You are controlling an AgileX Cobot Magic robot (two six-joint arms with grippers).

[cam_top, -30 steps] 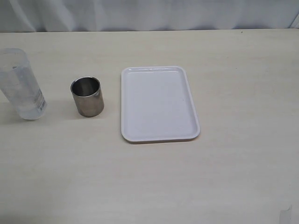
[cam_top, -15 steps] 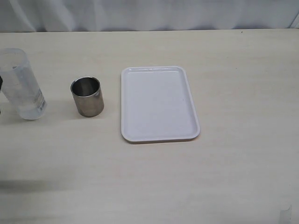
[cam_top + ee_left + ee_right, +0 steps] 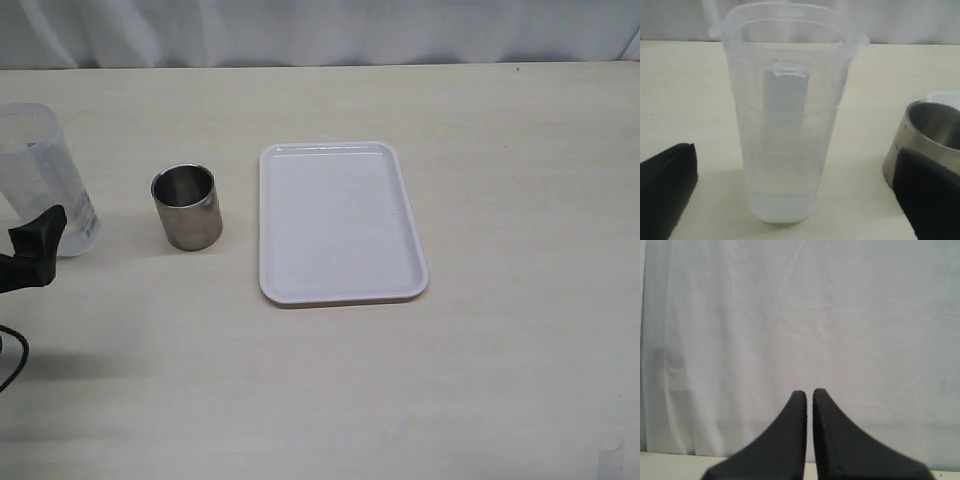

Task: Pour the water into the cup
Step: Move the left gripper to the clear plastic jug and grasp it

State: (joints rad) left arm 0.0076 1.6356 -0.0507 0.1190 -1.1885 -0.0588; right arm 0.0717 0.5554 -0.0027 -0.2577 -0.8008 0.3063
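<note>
A tall transparent plastic container [image 3: 38,165] stands upright at the table's far left, with a little water [image 3: 782,205] at its bottom. The short stainless-steel cup [image 3: 186,207] stands upright just right of it and looks empty; it also shows in the left wrist view [image 3: 932,132]. My left gripper [image 3: 795,160] is open, its black fingers [image 3: 667,192] spread to either side of the container [image 3: 785,100] near its base, not touching it. In the exterior view one black finger [image 3: 38,245] shows in front of the container. My right gripper [image 3: 809,392] is shut and empty, facing a white curtain.
A white rectangular tray [image 3: 340,220] lies empty right of the cup. The pale wooden table [image 3: 500,380] stretches right and forward. A white curtain [image 3: 320,30] hangs behind the table's far edge.
My left gripper has come into the exterior view from the left edge and moved up to the container's base. Container, cup and tray have not moved.
</note>
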